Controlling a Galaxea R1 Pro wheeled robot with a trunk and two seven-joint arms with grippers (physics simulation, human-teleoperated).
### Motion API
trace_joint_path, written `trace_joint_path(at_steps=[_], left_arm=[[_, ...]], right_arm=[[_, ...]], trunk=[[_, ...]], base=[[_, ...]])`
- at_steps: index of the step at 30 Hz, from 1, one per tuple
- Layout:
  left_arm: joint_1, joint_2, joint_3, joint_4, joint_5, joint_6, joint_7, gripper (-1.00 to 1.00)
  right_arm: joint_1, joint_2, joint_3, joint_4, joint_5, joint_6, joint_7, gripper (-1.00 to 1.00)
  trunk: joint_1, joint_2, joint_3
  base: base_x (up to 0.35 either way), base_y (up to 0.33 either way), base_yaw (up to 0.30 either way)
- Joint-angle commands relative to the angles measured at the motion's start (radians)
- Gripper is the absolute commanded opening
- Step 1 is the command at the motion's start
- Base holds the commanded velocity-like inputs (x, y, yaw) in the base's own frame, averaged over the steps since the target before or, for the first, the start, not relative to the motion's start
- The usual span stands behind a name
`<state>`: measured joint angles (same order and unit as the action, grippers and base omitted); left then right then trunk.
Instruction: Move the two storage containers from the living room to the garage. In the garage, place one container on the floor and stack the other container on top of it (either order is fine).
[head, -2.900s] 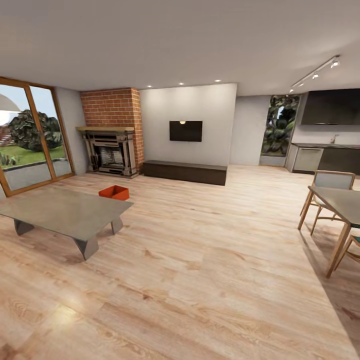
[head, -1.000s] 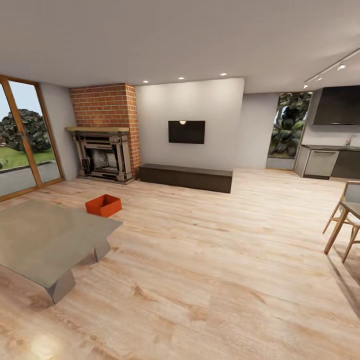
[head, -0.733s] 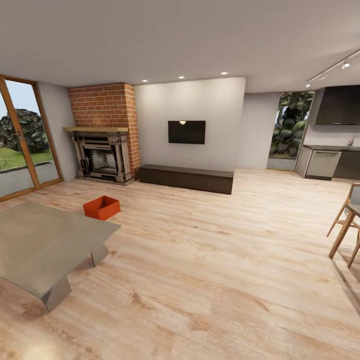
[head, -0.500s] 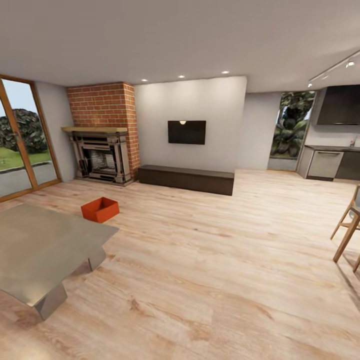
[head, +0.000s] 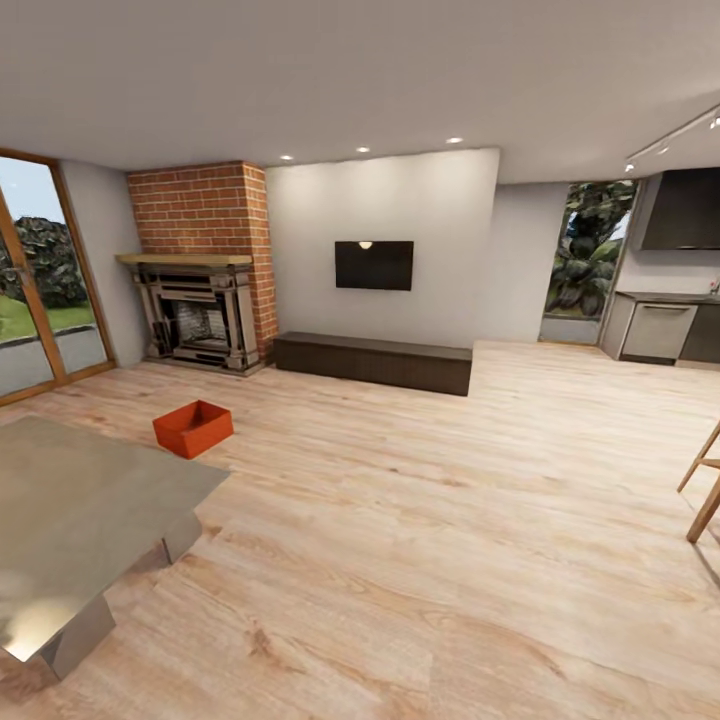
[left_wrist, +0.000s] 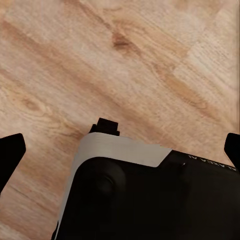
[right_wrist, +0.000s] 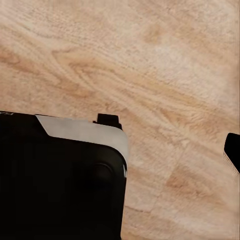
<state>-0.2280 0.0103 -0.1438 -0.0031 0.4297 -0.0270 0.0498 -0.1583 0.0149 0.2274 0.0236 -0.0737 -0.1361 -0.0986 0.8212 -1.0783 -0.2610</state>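
Observation:
One orange-red storage container (head: 193, 428) sits open-top on the light wood-plank floor of the living room, just beyond the far corner of a grey low table and in front of the brick fireplace (head: 197, 268). In the left wrist view my left gripper (left_wrist: 121, 150) hangs over the wood floor, above the robot's dark base, with both dark fingertips (left_wrist: 11, 151) spread to the picture's sides and nothing between them. My right gripper (right_wrist: 122, 150) also hangs over the planks; one fingertip (right_wrist: 233, 150) shows at the far edge and nothing is held.
The grey low table (head: 70, 500) fills the near left. A long dark low cabinet (head: 372, 362) runs under the wall TV (head: 374, 265). Glass doors (head: 30, 300) stand at the left; wooden chair legs (head: 705, 490) and kitchen units (head: 665, 330) at the right. Open plank floor lies ahead.
The whole view has shifted: the camera has rolled forward and turned slightly, so the table, container and fireplace appear nearer and further left. The things themselves have not moved.

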Motion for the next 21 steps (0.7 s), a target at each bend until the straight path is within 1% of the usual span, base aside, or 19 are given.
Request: trace_joint_path(at_steps=[1, 21], left_arm=[[-0.001, 0.000, -0.008, 0.000, 0.008, -0.003, 0.003, 1.00], [-0.001, 0.000, -0.008, 0.000, 0.007, -0.003, 0.003, 1.00]], right_arm=[[-0.001, 0.001, 0.008, 0.003, -0.008, -0.005, -0.003, 1.00], [-0.001, 0.001, 0.009, 0.003, -0.008, -0.005, -0.003, 1.00]], trunk=[[0.001, -0.001, -0.001], [0.001, -0.001, -0.001]], base=[[0.325, 0.000, 0.000], [0.325, 0.000, 0.000]])
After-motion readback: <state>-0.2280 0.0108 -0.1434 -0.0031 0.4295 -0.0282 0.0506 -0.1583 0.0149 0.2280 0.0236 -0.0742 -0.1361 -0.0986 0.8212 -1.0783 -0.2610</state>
